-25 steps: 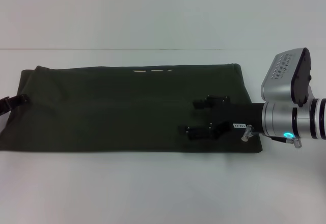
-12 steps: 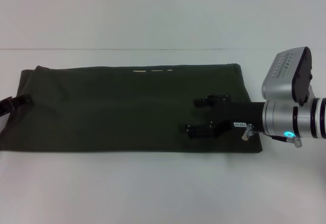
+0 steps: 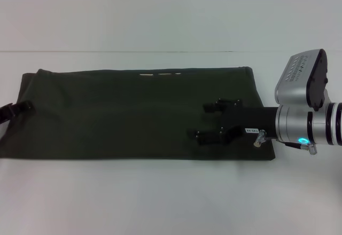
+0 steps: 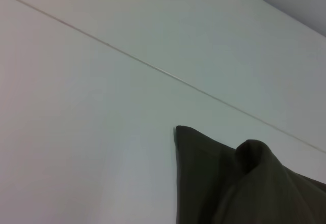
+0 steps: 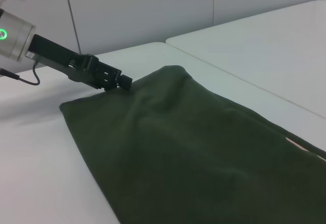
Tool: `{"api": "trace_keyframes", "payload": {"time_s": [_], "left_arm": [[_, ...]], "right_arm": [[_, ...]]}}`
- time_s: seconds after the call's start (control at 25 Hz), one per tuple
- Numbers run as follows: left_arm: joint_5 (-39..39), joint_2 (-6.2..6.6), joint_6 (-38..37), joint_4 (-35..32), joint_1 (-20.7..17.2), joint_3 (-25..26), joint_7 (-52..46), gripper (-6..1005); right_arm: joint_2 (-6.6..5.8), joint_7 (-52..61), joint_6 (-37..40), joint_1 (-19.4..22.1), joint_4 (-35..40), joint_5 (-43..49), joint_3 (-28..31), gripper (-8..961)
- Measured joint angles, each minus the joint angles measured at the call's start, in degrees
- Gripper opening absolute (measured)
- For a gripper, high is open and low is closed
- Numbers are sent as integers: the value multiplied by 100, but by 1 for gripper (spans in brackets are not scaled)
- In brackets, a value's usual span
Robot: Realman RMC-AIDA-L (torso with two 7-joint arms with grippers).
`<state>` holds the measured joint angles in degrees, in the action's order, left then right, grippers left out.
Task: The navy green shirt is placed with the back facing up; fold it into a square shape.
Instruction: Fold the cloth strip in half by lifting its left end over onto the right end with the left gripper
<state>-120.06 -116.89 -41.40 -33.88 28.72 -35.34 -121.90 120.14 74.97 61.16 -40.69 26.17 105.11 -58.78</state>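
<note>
White table [image 3: 160, 203], pale wall behind. Navy green shirt [image 3: 123, 115] folded into long band. Right gripper [image 3: 209, 122] spread open above its right end; left gripper [image 3: 18, 108] at its left edge, grip indiscernible. Judged next: crosswise fold, ends brought together.

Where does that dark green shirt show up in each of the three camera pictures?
Head view: the navy green shirt lies as a long folded band across the middle of the white table.
Left wrist view: only one end of it fills the lower corner.
Right wrist view: it covers the lower middle.
Shared landmark: the left hand at the shirt's left end, also in the head view.
</note>
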Motion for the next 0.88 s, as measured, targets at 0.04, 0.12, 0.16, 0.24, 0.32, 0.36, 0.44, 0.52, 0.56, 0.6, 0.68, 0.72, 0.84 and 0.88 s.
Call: {"api": "trace_keyframes", "payload": {"time_s": [0.04,0.12,0.16,0.24,0.32,0.36,0.44,0.52,0.56,0.6,0.68,0.72,0.84,0.88], "left_arm": [[0,-4,0,0,-2,0,14,763],[0,-14,0,2,-3,0,31,760],[0,-17,0,3,-3,0,34,758],[0,-18,-1,4,-2,0,35,755],[0,-18,-2,4,4,0,35,752],[0,-18,-2,4,6,0,35,751],[0,-18,-2,4,7,0,35,747],[0,-18,-2,4,8,0,35,744],[0,-18,-1,4,8,1,36,743],[0,-17,-1,4,9,0,38,741],[-3,-3,2,4,12,1,41,738],[-3,7,5,5,14,1,43,737],[-5,23,30,2,16,1,44,732],[-6,24,52,-1,12,1,44,730]], "right_arm": [[0,0,-1,0,-2,0,-1,924],[0,0,-6,0,-6,0,-1,924],[0,0,-8,0,-6,0,-1,924],[0,0,-9,0,-7,0,-1,924],[0,0,-9,0,-7,0,-1,924],[0,0,-10,0,-7,0,-1,924],[0,0,-14,0,-7,0,-1,925],[0,0,-20,0,-7,0,-1,925],[0,0,-24,0,-7,0,-1,925],[0,0,-27,0,-7,0,-2,925],[0,1,-31,-1,-7,0,-6,926],[0,4,-33,-2,-7,0,-9,926],[0,40,-35,-8,3,0,-21,926],[0,53,-36,-8,8,0,-23,925]]}}
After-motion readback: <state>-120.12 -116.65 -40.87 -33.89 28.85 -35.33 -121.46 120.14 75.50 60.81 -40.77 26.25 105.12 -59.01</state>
